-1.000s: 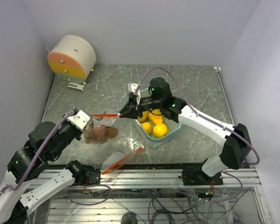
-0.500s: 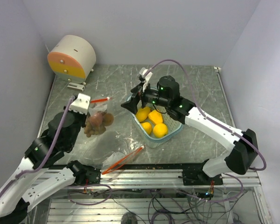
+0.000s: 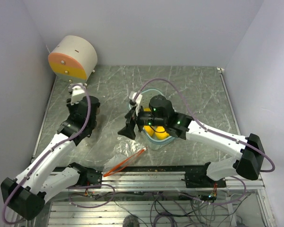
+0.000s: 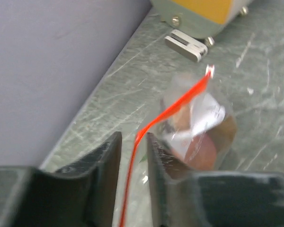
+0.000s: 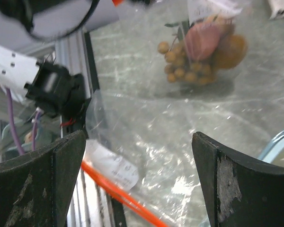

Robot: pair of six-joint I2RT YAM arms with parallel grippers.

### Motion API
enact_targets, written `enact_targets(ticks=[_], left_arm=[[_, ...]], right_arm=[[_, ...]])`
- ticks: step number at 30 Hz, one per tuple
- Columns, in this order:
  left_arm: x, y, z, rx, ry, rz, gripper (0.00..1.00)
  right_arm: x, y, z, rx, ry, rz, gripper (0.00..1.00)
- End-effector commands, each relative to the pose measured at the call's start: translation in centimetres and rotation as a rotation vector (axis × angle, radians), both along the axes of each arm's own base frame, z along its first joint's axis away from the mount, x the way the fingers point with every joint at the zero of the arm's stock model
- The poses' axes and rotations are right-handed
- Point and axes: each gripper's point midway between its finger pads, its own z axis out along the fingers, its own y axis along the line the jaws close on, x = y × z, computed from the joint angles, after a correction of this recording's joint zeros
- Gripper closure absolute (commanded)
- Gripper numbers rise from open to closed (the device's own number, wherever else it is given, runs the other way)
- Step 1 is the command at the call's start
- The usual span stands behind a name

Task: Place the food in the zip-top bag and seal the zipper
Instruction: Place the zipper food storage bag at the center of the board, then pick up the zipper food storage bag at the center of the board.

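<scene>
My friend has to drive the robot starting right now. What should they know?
Left hand: opening around the red zipper strip of the clear zip-top bag.
Right hand: open, empty.
Done: brown grape bunch and dark red round fruit are inside that bag.
To do: yellow lemon-like fruits sit in the light-blue plastic basket; bag them, then seal the zipper. I cannot tell how far it is closed.
A second clear bag lies at the near table edge.
</scene>
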Motion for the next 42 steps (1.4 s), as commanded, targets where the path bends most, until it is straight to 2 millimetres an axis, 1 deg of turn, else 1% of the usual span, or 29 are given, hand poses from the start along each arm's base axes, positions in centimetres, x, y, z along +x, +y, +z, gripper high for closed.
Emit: enact_targets(ticks=[1,2,3,4,6,8,10,12,13,15,20,22,24,27,31,33,34,35,36,37,40,41,42], left_arm=[[1.0,2.1,2.0,-0.181,-0.204,0.09,0.43],[0.8,2.3,2.1,-0.187,-0.203,0.089,0.28],[0.7,2.3,2.2,-0.189,-0.2,0.081,0.09],[0.7,2.0,2.5,-0.198,-0.195,0.053,0.01],[0.4,1.2,3.6,-0.228,-0.201,-0.012,0.0],[0.1,0.0,5.6,-0.275,-0.225,-0.11,0.0],[-0.5,-1.4,7.3,-0.315,-0.245,-0.224,0.0],[-1.5,-2.7,8.4,-0.344,-0.256,-0.331,0.0],[-2.1,-2.9,8.8,-0.357,-0.265,-0.359,0.0],[-3.2,-2.9,9.1,-0.37,-0.276,-0.385,0.01],[-5.7,-1.3,9.6,-0.343,-0.296,-0.373,0.01],[-6.3,-1.0,9.8,-0.336,-0.295,-0.374,0.01],[-6.7,-1.0,10.0,-0.33,-0.291,-0.384,0.0],[-7.0,-1.0,10.0,-0.324,-0.283,-0.399,0.0],[-7.2,-1.2,9.9,-0.323,-0.271,-0.412,0.01],[-7.4,-1.3,10.0,-0.327,-0.268,-0.427,0.01],[-7.5,-1.4,10.0,-0.327,-0.267,-0.434,0.01],[-7.6,-1.5,10.1,-0.328,-0.266,-0.439,0.01],[-7.7,-1.5,10.1,-0.327,-0.265,-0.444,0.02],[-7.8,-1.5,10.1,-0.327,-0.266,-0.448,0.02],[-8.3,-1.4,10.5,-0.329,-0.271,-0.457,0.03],[-8.5,-1.4,10.7,-0.331,-0.274,-0.461,0.04],[-8.6,-1.4,10.8,-0.334,-0.277,-0.465,0.05]], right_arm=[[-3.1,-0.6,-2.2,-0.041,0.055,0.065,0.06],[-3.7,-0.8,-2.9,-0.06,0.064,0.078,0.07],[-4.4,-0.8,-3.6,-0.076,0.072,0.093,0.07],[-5.3,-0.9,-4.3,-0.092,0.077,0.113,0.08],[-7.1,-0.8,-5.5,-0.119,0.078,0.153,0.08],[-8.7,-0.7,-7.5,-0.177,0.072,0.187,0.08],[-10.1,-0.4,-9.2,-0.235,0.057,0.219,0.08],[-11.0,-0.2,-10.9,-0.275,0.048,0.244,0.08],[-11.3,0.0,-11.7,-0.288,0.043,0.255,0.07],[-11.2,0.2,-13.7,-0.321,0.039,0.255,0.07],[-10.0,0.1,-18.1,-0.44,0.007,0.216,0.09],[-9.5,-0.1,-19.7,-0.475,-0.008,0.202,0.09],[-8.9,-0.1,-20.7,-0.503,-0.027,0.188,0.09],[-8.1,0.3,-21.7,-0.519,-0.05,0.162,0.09],[-6.4,0.9,-22.6,-0.536,-0.077,0.076,0.14],[-5.6,1.2,-22.9,-0.538,-0.085,0.038,0.2],[-5.2,1.3,-23.1,-0.544,-0.089,0.018,0.25],[-4.8,1.5,-23.0,-0.544,-0.097,0.0,0.32],[-4.5,1.6,-22.8,-0.543,-0.101,-0.016,0.39],[-4.2,1.8,-22.4,-0.536,-0.107,-0.032,0.49],[-2.8,1.8,-20.9,-0.508,-0.128,-0.116,0.76],[-2.4,1.8,-20.3,-0.493,-0.129,-0.149,0.85],[-1.7,2.3,-18.8,-0.457,-0.13,-0.187,0.92]])
